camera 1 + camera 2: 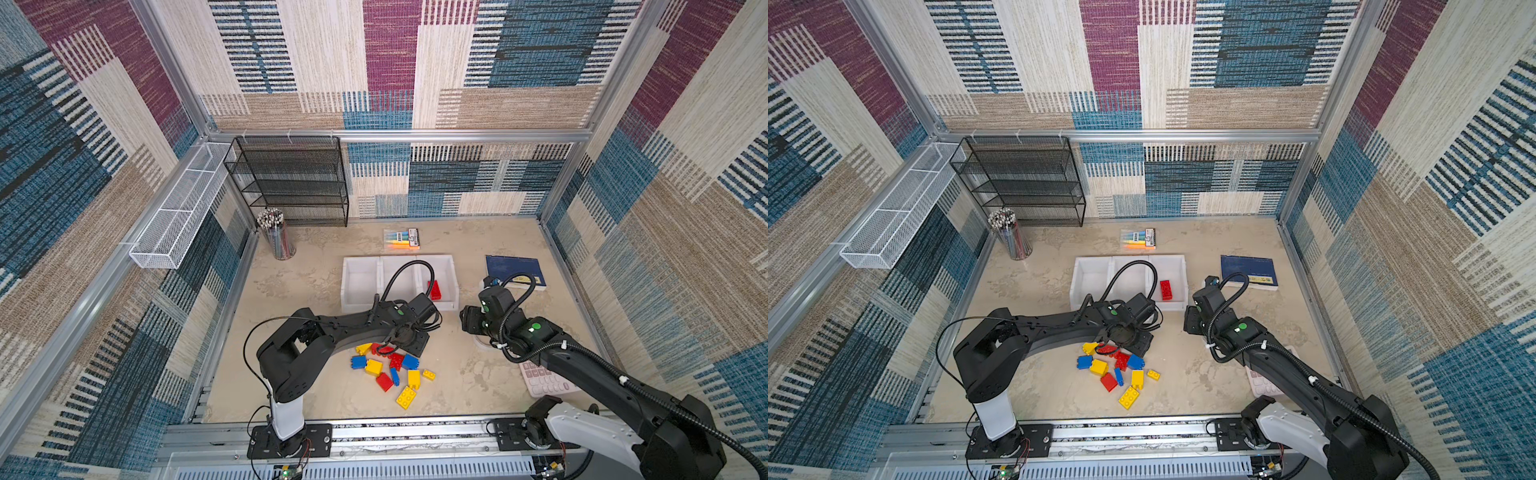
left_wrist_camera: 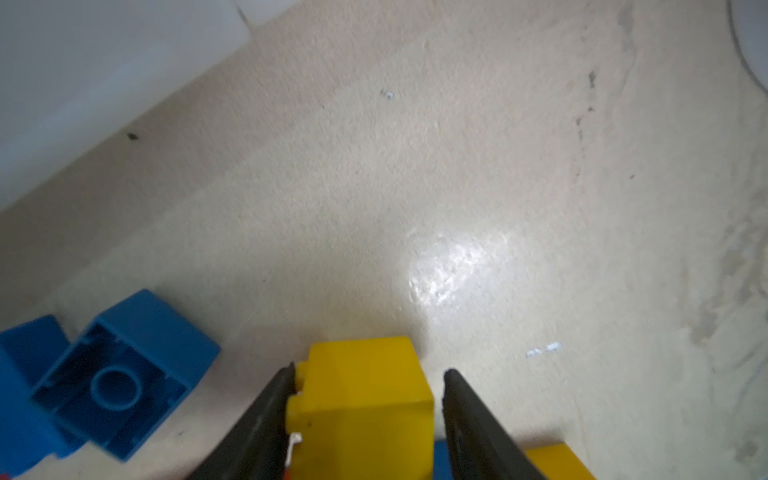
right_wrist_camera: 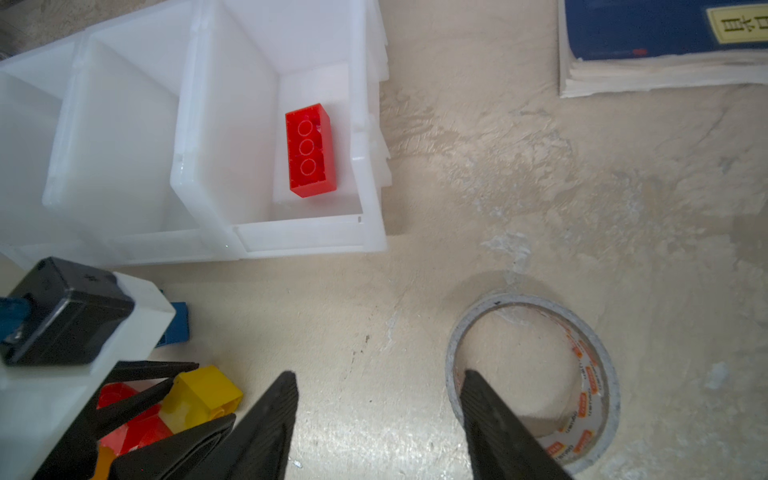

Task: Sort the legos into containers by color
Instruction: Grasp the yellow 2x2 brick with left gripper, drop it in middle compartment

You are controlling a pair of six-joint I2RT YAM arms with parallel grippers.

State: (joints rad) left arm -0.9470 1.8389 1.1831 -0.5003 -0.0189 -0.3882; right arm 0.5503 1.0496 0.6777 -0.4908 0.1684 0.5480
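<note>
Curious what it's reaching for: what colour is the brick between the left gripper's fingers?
Yellow. The brick shows best in the left wrist view.

Bright, even light and soft shadows; both top views bow at 3 and 9 o'clock; left wrist view blurred, bench (image 2: 453, 266) glaring.
</note>
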